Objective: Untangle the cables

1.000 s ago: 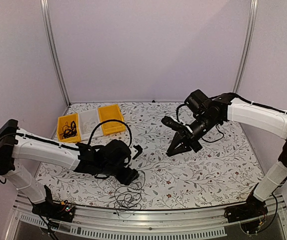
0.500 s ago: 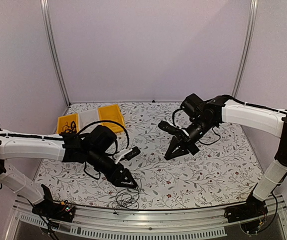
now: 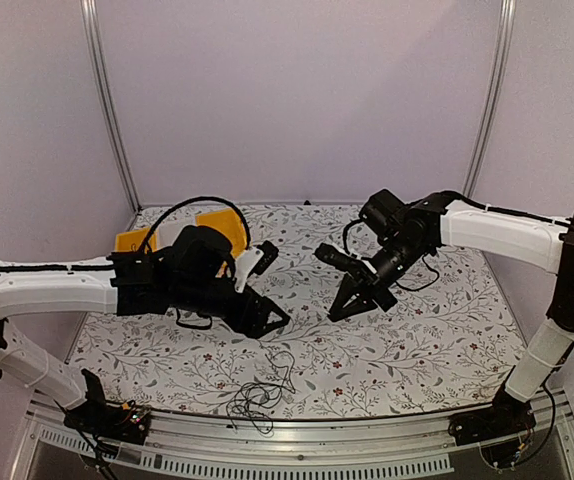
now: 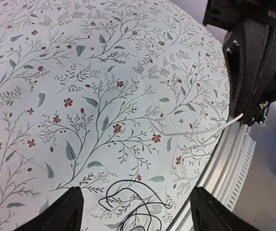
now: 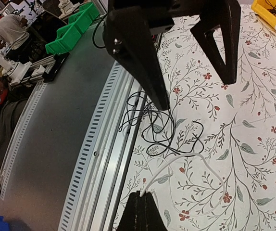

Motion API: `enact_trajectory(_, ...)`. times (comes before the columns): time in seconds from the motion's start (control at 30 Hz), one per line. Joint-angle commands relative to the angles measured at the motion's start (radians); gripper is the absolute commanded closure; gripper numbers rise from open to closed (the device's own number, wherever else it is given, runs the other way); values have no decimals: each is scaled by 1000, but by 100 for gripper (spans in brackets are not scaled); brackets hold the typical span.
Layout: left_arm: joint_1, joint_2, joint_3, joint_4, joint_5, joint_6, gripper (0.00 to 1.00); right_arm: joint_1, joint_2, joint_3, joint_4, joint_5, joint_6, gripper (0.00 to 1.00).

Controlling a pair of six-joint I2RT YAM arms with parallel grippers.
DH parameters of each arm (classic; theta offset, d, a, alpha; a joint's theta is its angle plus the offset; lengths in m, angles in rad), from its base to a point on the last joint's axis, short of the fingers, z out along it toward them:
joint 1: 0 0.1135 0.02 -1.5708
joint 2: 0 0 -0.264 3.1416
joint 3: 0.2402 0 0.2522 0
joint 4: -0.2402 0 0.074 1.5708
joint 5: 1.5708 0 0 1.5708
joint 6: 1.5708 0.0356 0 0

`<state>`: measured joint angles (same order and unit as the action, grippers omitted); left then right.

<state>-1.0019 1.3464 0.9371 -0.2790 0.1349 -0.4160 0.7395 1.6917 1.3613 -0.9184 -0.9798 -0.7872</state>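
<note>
The thin black cables [image 3: 260, 396] lie in a loose tangle at the table's front edge, partly over the metal rail. They also show in the left wrist view [image 4: 131, 181] and the right wrist view [image 5: 158, 129]. My left gripper [image 3: 270, 322] is open and empty, held above and behind the tangle; in its own view the jaws [image 4: 135, 195] frame the black loops below. My right gripper [image 3: 342, 308] is shut on the end of a thin white cable [image 5: 210, 166], which curves across the table beside the black tangle [image 4: 191, 131].
Yellow bins [image 3: 132, 247] with a white one between them stand at the back left, partly hidden by my left arm. The floral table [image 3: 427, 350] ends at a slotted metal rail [image 3: 367, 425]. Green bins [image 5: 75, 29] and a person are beyond it.
My left gripper has risen from the black tangle and swung back toward the middle, open. The tangle stays at the front edge. My right arm has hardly moved.
</note>
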Motion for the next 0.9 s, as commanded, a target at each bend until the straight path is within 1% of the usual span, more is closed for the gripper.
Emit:
enact_trajectory(0.0,17,206,-30,30,56,46,27,6,6,3,-14,-31,-33,100)
enact_trajectory(0.03,19,282,-5,14,165,21,33,7,3,1,-15,-31,-33,100)
enact_trajectory(0.07,-2,325,7,26,230,2,35,7,-2,-4,-11,-31,-32,100)
enact_trajectory(0.1,-31,340,15,51,253,-7,36,6,-6,-13,-4,-30,-33,100)
enact_trajectory(0.13,-52,335,22,69,243,-13,35,6,-12,-21,2,-27,-31,100)
enact_trajectory(0.17,-65,323,30,77,204,-20,34,6,-15,-25,4,-26,-31,100)
enact_trajectory(0.27,-67,273,55,40,22,-6,33,6,-8,-18,-7,-29,-40,100)
enact_trajectory(0.33,-66,225,41,49,-69,13,33,8,3,-12,-12,-33,-43,100)
enact_trajectory(0.4,-66,163,10,85,-121,49,34,8,10,-6,-21,-37,-48,100)
enact_trajectory(0.47,-71,77,-43,164,-132,96,35,8,8,-8,-22,-36,-53,100)
enact_trajectory(0.53,-83,-31,-138,310,-130,150,35,8,3,-12,-19,-37,-54,100)
enact_trajectory(0.57,-83,-79,-180,414,-122,180,35,7,2,-12,-18,-39,-54,100)
enact_trajectory(0.63,-84,-150,-230,510,-110,232,34,8,2,-8,-19,-43,-53,100)
enact_trajectory(0.7,-84,-171,-227,524,-103,282,36,8,6,0,-26,-46,-54,100)
enact_trajectory(0.87,-86,-88,-130,424,-53,374,40,8,7,8,-31,-45,-55,100)
